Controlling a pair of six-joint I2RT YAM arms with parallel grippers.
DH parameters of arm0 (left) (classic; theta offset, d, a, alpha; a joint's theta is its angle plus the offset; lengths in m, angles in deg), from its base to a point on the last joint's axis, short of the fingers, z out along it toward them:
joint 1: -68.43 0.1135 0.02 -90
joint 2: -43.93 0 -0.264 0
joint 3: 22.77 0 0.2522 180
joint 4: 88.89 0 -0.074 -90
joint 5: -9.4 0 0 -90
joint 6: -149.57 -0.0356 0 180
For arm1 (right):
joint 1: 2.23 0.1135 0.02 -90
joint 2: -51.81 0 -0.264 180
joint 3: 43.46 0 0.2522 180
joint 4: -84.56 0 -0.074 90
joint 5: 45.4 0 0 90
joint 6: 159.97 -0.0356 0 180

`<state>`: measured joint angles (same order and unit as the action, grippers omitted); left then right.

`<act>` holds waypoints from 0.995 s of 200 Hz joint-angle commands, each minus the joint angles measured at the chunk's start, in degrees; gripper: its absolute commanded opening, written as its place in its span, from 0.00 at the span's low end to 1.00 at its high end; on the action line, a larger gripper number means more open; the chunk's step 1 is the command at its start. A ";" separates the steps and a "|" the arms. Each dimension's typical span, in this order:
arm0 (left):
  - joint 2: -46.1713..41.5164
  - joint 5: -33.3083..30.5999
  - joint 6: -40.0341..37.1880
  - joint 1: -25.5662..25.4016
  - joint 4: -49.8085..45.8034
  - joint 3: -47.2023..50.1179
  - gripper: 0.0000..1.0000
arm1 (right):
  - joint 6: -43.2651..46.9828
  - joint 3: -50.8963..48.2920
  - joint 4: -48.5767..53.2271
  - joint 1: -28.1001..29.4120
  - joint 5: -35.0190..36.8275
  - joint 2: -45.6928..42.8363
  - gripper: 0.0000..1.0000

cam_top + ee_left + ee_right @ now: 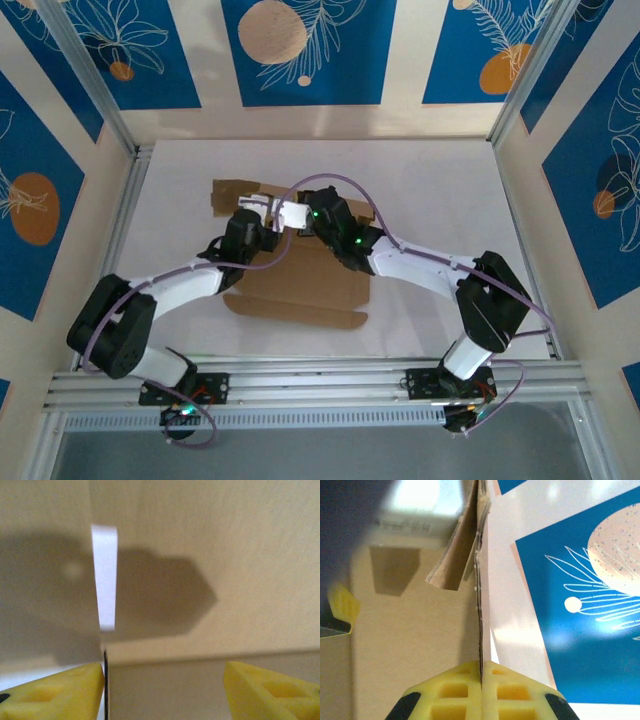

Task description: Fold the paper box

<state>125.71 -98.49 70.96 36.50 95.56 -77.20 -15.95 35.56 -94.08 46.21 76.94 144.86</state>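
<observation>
The left hand (165,687) has its yellow fingers (55,692) spread apart, with a thin cardboard edge just beside one finger, perhaps touching it. The paper box (305,288) lies mid-tabletop (440,190) beneath both arms. The right hand (481,675) is clamped on an upright panel of the box.
</observation>
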 commanded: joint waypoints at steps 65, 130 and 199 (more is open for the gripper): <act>-18.21 12.44 4.42 -1.01 -10.40 -2.14 0.71 | 7.06 -1.33 -0.95 -2.74 -3.99 -0.47 0.00; -30.74 7.78 1.59 2.13 -11.89 -2.40 0.70 | 10.75 -3.57 -3.62 -3.09 -4.47 -0.86 0.00; -13.42 -9.17 11.27 20.49 -20.59 -10.52 0.66 | 13.79 -6.45 -9.24 -2.48 -4.80 -1.99 0.00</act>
<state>106.06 -102.64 77.98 51.43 79.43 -85.02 -3.86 29.98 -98.58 43.20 72.63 144.62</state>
